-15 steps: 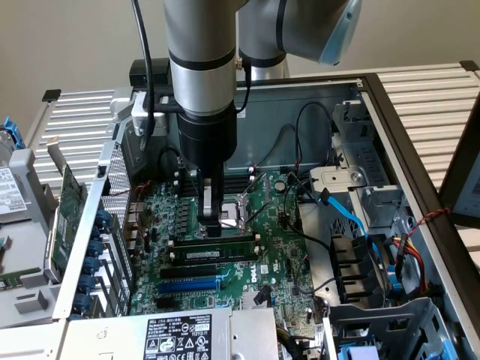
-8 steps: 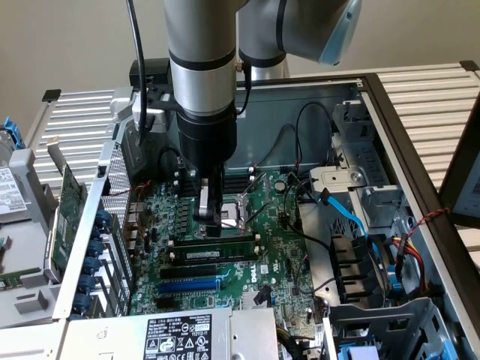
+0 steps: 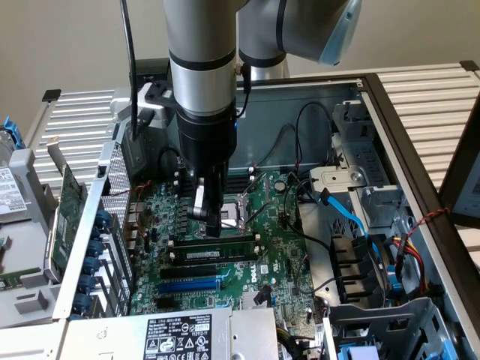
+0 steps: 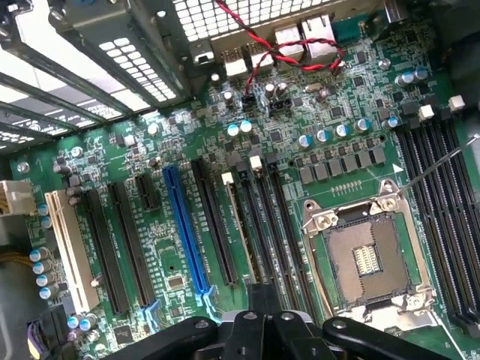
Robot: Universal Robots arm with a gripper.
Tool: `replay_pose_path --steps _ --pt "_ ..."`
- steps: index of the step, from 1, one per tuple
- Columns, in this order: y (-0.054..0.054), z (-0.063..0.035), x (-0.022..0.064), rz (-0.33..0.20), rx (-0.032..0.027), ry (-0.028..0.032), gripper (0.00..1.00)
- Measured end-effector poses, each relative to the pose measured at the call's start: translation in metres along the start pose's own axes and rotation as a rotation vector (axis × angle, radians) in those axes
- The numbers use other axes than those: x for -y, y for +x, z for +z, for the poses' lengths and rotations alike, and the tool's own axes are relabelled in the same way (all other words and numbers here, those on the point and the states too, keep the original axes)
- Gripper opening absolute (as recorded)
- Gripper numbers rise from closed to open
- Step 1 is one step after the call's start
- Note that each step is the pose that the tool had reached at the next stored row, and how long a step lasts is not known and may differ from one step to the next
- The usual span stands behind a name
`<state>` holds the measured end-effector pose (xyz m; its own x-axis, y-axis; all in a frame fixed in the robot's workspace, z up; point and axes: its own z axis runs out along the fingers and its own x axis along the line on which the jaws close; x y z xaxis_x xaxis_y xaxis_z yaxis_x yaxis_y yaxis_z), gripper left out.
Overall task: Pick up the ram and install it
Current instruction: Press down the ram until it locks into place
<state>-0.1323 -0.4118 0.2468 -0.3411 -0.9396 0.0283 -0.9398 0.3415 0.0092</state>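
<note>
The ram (image 3: 217, 255), a long, narrow green circuit-board stick with a white label sticker, lies along the long black memory slots near the middle of the board, its length running from the exterior view's left to its right. It looks set into a slot, though whether it is fully seated cannot be told.

The open grey metal computer case (image 3: 390, 127) lies on its side and takes up most of the scene. The silver and black robot arm (image 3: 201, 75) comes down into it from above, its last segment close to vertical and the wrist pointing straight down at the board. The large green motherboard (image 3: 277, 247) covers the floor of the case. A grey power supply with a white label (image 3: 180, 336) sits at the near edge, and a broad green expansion card (image 3: 69, 202) stands outside the case at the exterior view's left.

The black gripper (image 3: 212, 225) (image 4: 262, 300) hangs just on the far side of the ram, its fingers pressed together with nothing visible between them. Whether the tip touches the ram cannot be told.

The square metal processor socket (image 3: 244, 206) (image 4: 367, 255) lies just to the exterior view's right of the gripper. A long blue card slot (image 3: 191, 286) (image 4: 184, 225) runs parallel to the ram on its near side.
</note>
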Motion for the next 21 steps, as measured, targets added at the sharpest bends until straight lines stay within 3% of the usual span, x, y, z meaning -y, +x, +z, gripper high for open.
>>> replay_pose_path --steps 21 --pt "0.0000 0.0001 0.0000 0.326 0.0028 -0.0090 0.11"
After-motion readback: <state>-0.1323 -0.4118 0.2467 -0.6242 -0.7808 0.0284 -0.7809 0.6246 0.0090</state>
